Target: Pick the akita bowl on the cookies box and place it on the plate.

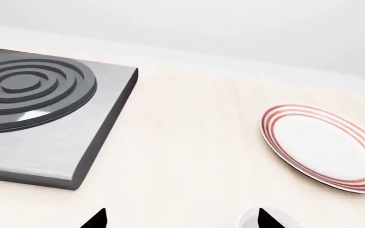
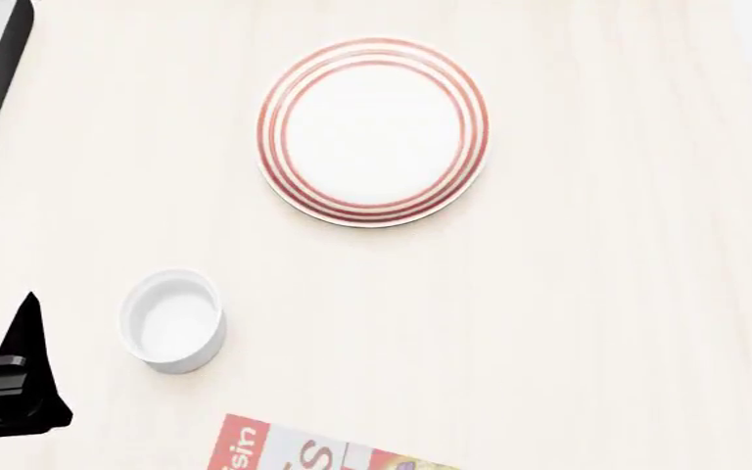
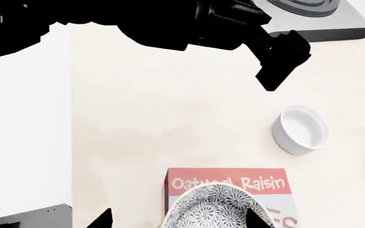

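The akita bowl [image 3: 216, 208], grey-and-white patterned, sits on the red-and-white cookies box [image 3: 233, 183] in the right wrist view. My right gripper [image 3: 179, 219] is open. The bowl shows between its two dark fingertips [image 3: 103, 219], close to one of them, with nothing gripped. The plate [image 2: 373, 132], white with red rings, lies empty further up the table. My left gripper [image 1: 182, 221] is open over bare table, and the plate [image 1: 325, 147] lies ahead of it to one side. Only a corner of the cookies box [image 2: 310, 448] reaches the head view; the bowl is out of that view.
A small plain white cup [image 2: 173, 321] stands between the plate and the box, near my left gripper [image 2: 17, 377]. A dark square stove [image 1: 36, 109] with rings sits at the table's left. My left arm [image 3: 189, 21] stretches across the right wrist view.
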Robot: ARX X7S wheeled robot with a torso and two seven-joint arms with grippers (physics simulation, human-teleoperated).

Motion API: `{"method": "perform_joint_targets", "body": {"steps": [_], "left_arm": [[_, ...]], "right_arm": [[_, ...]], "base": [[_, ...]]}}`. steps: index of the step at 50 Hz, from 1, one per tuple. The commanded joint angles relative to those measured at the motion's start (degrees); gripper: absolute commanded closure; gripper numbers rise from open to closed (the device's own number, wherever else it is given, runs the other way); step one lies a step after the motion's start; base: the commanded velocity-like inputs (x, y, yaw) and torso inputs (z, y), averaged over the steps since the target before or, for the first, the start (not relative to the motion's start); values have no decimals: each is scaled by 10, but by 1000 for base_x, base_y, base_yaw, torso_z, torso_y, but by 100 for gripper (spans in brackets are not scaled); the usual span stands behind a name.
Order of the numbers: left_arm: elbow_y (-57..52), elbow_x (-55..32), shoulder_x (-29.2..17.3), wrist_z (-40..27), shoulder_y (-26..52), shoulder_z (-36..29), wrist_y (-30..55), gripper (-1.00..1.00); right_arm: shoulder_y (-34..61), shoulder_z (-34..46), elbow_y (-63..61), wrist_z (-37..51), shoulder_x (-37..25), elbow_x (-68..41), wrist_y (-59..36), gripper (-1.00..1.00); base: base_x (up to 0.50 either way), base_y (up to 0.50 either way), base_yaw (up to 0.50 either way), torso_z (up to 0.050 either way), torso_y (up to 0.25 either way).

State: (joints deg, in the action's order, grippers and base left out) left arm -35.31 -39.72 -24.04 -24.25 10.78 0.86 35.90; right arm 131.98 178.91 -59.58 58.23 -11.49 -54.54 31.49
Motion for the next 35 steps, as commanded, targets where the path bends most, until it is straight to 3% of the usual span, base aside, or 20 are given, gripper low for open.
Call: {"method": "perform_joint_targets", "body": {"steps": [1, 35], "left_arm": [[1, 0, -1, 0, 0, -2, -2, -100], [2, -5, -5, -4, -6, -2, -8, -100]], "right_arm": [[4, -6, 15, -61, -4, -55, -9, -100], [-43, -42, 45, -100, 33, -147, -118, -100]], "base": [[0, 0, 0, 0, 0], [0, 0, 0, 0, 0]]}}
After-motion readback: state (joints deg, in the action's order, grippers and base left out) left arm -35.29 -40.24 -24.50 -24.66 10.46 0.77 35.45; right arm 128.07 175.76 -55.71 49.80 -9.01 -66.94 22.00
